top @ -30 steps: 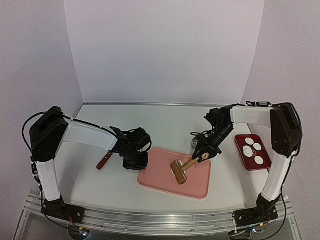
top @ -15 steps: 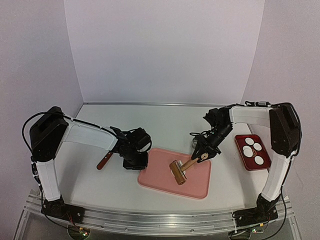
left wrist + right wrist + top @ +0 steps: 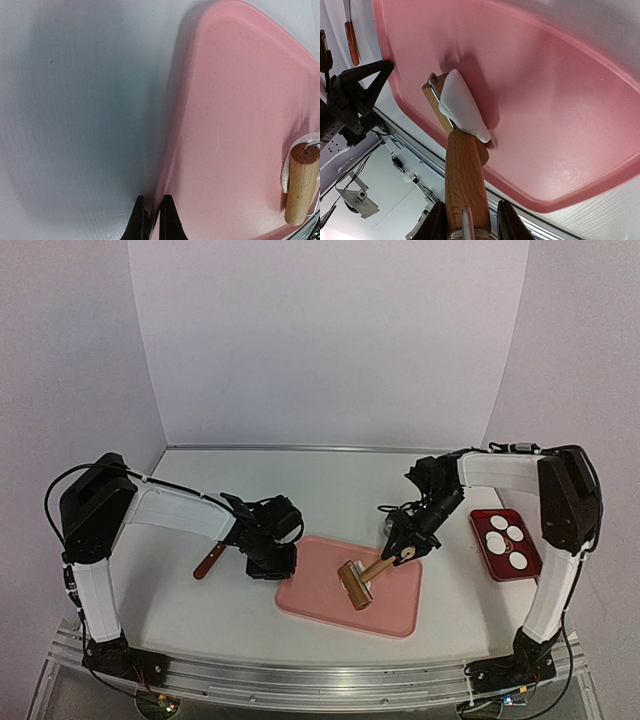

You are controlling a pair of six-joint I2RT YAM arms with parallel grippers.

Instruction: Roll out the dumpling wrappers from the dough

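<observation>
The right gripper (image 3: 470, 222) clamps the wooden handle of the rolling pin (image 3: 465, 175), which runs straight out to the dough (image 3: 462, 107) clinging to its roller over the pink tray (image 3: 560, 100); the left gripper (image 3: 152, 220), closed on the tray's rim, sits farther off.

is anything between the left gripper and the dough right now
Only the wooden roller. The right gripper holds it by the handle with the dough clinging to its drum, and seen from the left gripper that drum hides most of the dough. The stretch of pink tray between them is bare.
</observation>
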